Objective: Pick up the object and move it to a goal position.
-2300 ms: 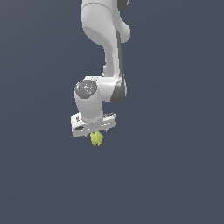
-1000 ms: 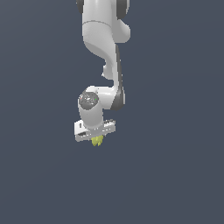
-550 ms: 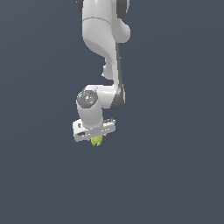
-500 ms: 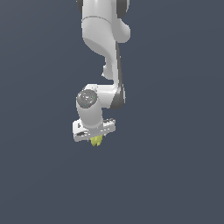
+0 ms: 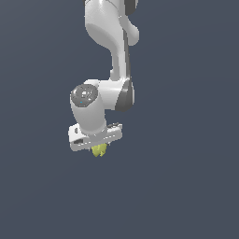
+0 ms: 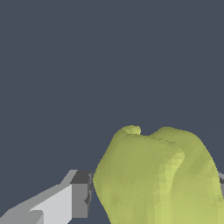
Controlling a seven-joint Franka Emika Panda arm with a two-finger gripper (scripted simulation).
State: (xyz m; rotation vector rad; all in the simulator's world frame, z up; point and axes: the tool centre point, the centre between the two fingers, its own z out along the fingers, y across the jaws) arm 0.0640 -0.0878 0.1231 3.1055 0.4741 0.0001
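The object (image 5: 99,150) is a small yellow-green lumpy item poking out just below the white hand in the exterior view. My gripper (image 5: 98,148) is shut on it, and the hand hides most of the fingers there. In the wrist view the object (image 6: 157,175) fills much of the picture as a lobed yellow-green mass. One grey-tipped finger (image 6: 78,199) presses against its side. The other finger shows only as a sliver at the frame edge. The white arm hangs down from the top of the exterior view.
Plain dark blue-grey background surrounds the arm (image 5: 112,46) in both views. No other objects, edges or containers show.
The hand with the object has moved down and a little toward the exterior view's left since the oldest frame. Over the last second it has shifted visibly left.
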